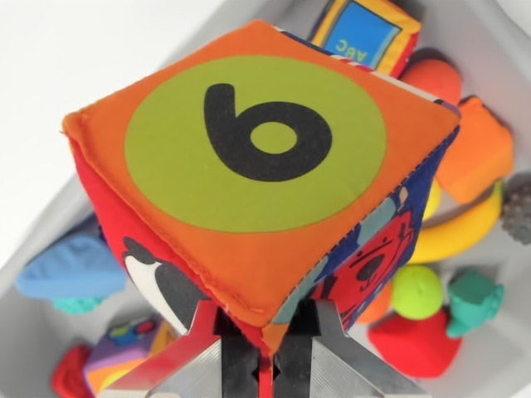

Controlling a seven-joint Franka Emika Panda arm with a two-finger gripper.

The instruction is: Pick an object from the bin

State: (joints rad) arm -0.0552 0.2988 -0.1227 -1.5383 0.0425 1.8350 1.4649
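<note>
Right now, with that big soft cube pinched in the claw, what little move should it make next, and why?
Probably a slow lift straight up. The gripper looks shut on only the bottom corner of the fabric cube, a thin hold, and the banana, green ball and other toys lie in the grey bin just behind it.

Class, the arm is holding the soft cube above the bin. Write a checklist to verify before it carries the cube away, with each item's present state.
1. Fingers closed on the soft cube: ok, they pinch its lower corner.
2. Grip deep enough: not ok, only the corner seam is caught.
3. Cube clear of other toys: ok, the banana and green ball lie below it.
4. Nothing clinging to the cube: cannot tell, its underside is hidden.
5. Bin wall out of the way: cannot tell from this view.
</note>
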